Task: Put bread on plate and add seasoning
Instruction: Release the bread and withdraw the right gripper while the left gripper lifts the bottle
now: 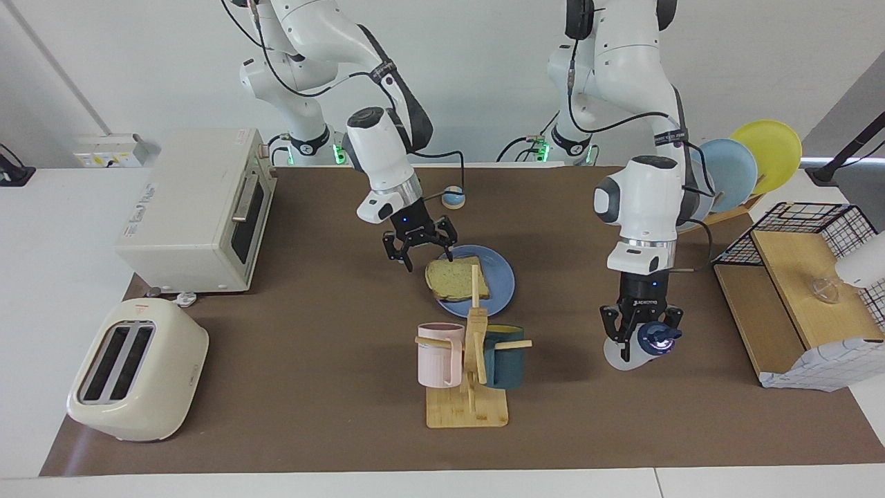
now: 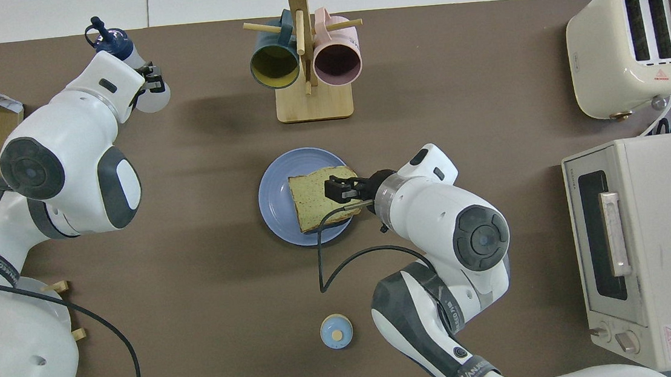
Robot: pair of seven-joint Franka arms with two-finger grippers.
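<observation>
In the facing view, your right tool [image 1: 419, 250] hung with its fingers apart just above the bread [image 1: 457, 277], which lay flat on the plate [image 1: 499, 275] mid-table; your left tool [image 1: 639, 335] was clamped on the seasoning [image 1: 643, 344], raised over the table's left-arm end. Carry it over the bread before tipping, cap down. In the overhead view, the left arm hid most of the bottle's body.
</observation>
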